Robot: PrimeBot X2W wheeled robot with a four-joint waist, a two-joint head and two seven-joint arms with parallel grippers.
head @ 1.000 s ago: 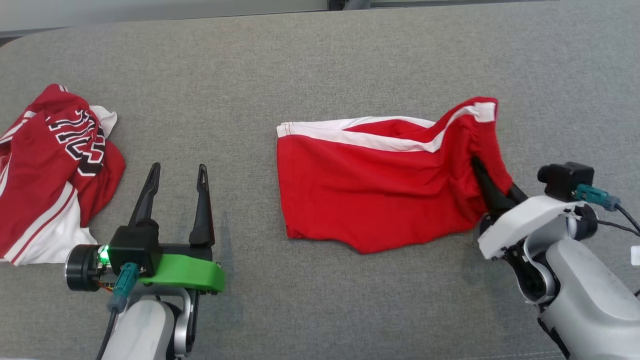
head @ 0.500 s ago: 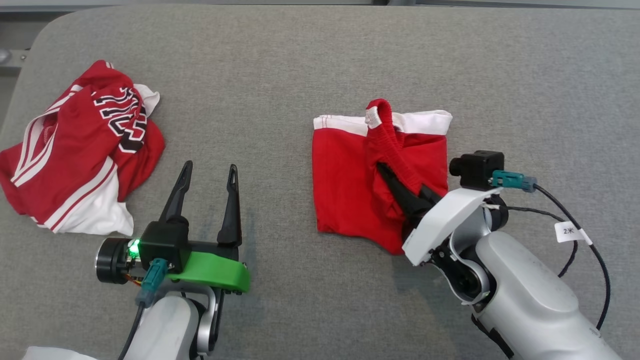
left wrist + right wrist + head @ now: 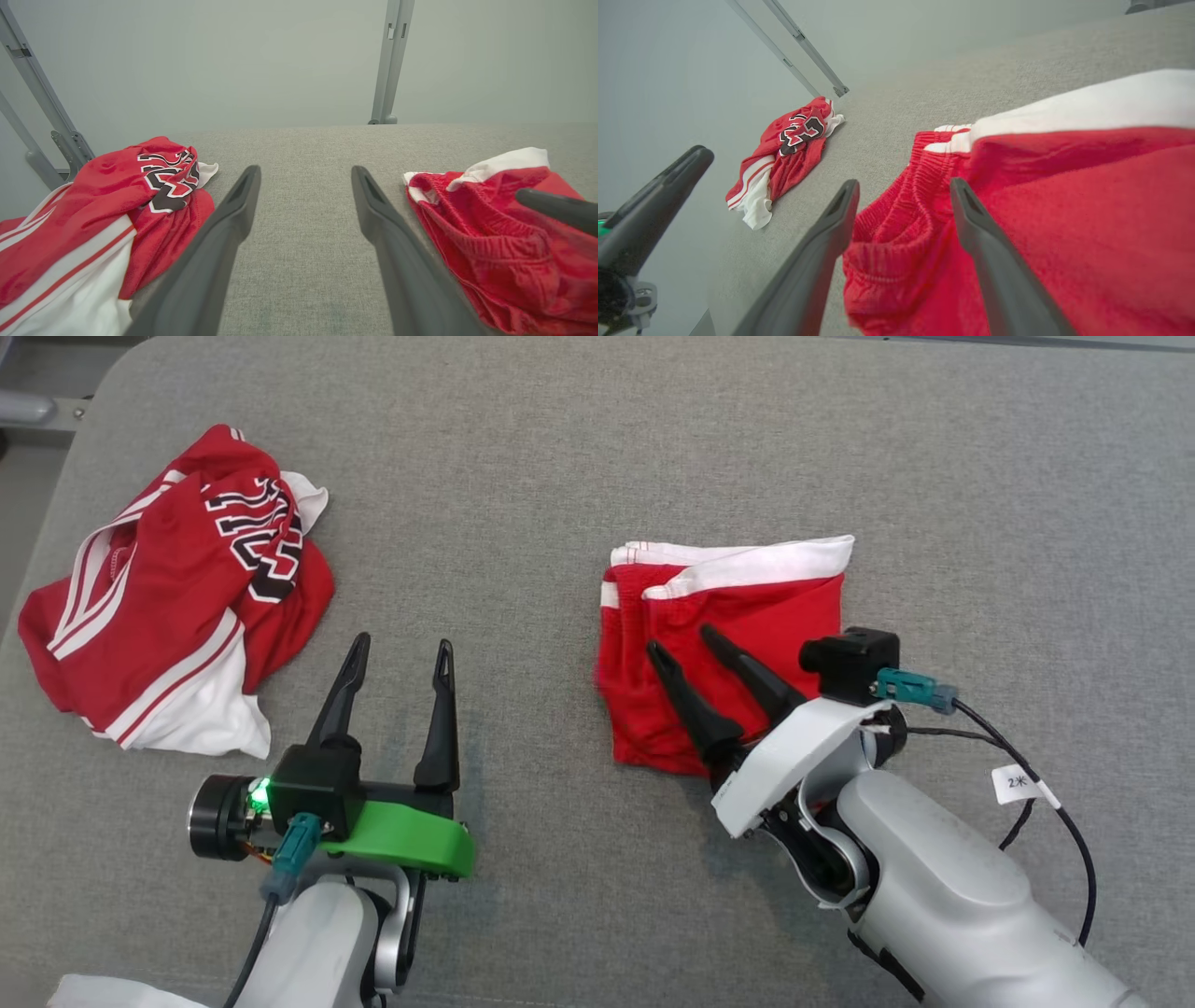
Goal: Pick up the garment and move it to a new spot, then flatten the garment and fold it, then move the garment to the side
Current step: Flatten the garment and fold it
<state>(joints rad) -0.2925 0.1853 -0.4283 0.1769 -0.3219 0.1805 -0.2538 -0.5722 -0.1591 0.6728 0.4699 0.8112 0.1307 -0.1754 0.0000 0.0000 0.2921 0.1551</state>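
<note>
Red shorts [image 3: 775,607] are lying doubled over at centre right of the head view, white band uppermost. The right gripper [image 3: 681,640], pinching the carried-over edge a moment before, is now hovering over the cloth with jaws spread wide. The left gripper [image 3: 403,642] is idling at lower left, jaws wide. The fold is apparently made, and shifting the shorts aside is remaining.

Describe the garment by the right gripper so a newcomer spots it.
On the grey table, look right of centre, beneath the open right gripper. The folded red shorts lie there, white band along the far edge, without the black lettering of the crumpled jersey at left.
</note>
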